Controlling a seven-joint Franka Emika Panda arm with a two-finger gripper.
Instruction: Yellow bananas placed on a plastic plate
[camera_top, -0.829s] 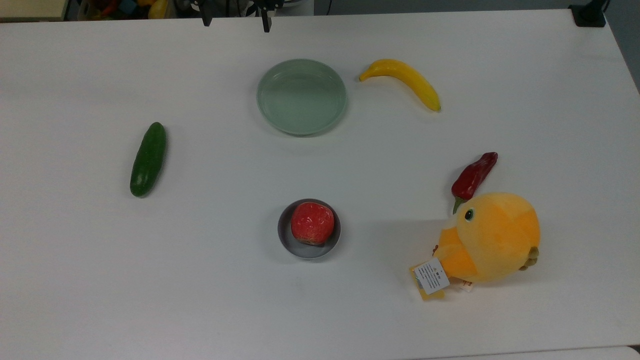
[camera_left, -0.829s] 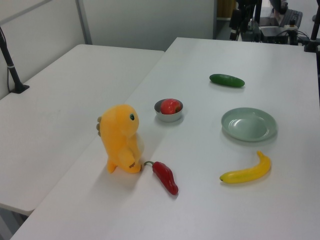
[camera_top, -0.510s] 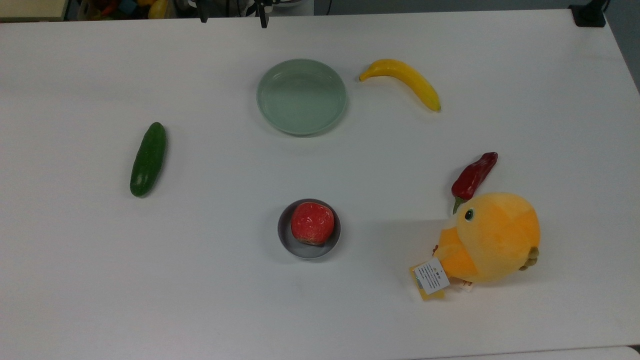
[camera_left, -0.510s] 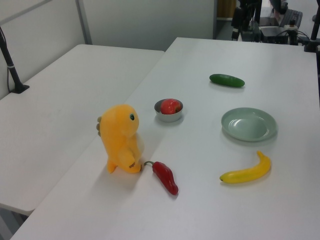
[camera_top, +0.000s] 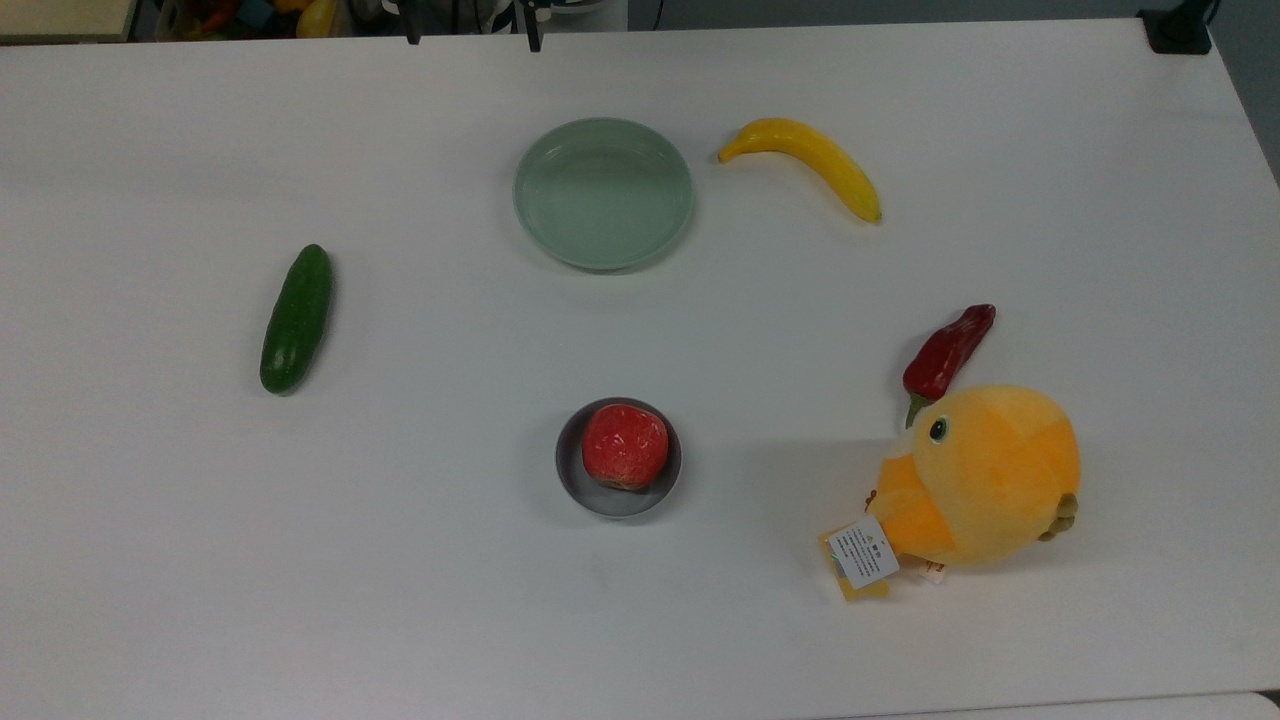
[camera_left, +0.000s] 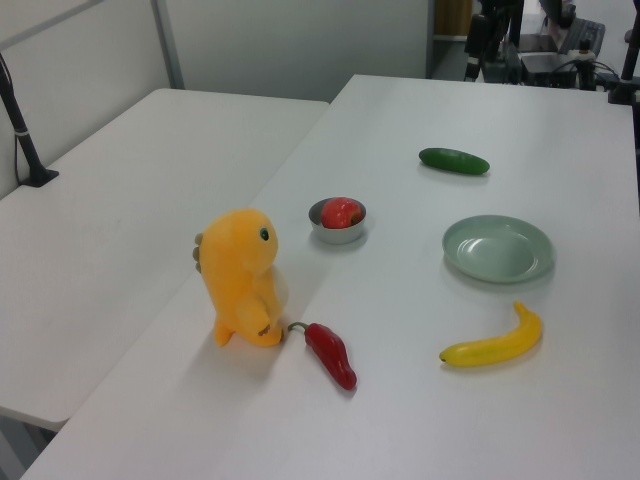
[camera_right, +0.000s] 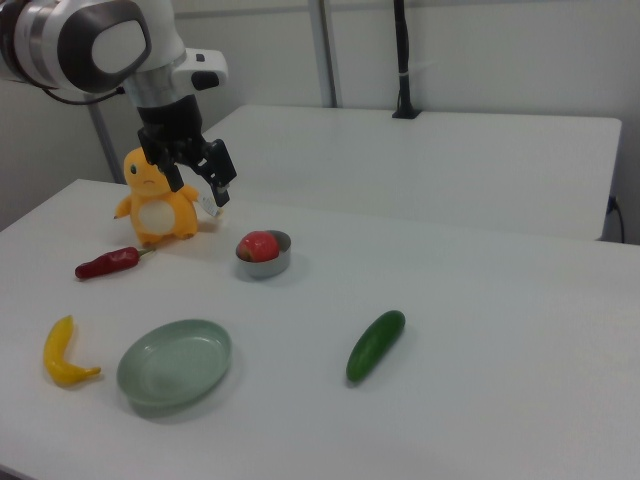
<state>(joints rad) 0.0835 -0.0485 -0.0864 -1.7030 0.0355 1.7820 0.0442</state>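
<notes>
The yellow banana (camera_top: 805, 160) lies on the white table just to the top view's right of the pale mint-green plate (camera_top: 603, 193), apart from it. The plate holds nothing. In the left view the banana (camera_left: 495, 343) lies nearer the camera than the plate (camera_left: 498, 248). The right view has the banana (camera_right: 62, 355) at the left of the plate (camera_right: 175, 362). My gripper (camera_right: 200, 185) hangs high above the table, well away from both, open with nothing between its fingers. Its two fingertips, spread wide, poke in at the top view's upper edge, marking the gripper (camera_top: 472, 32).
A green cucumber (camera_top: 296, 318) lies at the top view's left. A dark grey bowl (camera_top: 573, 478) with a red fruit (camera_top: 625, 446) sits in the middle. A red chilli (camera_top: 947, 352) and an orange plush toy (camera_top: 985, 475) are at the right. A second table (camera_left: 110, 210) adjoins.
The gripper's fingertips have drawn back slightly toward the top view's upper edge. The things on the table have not moved.
</notes>
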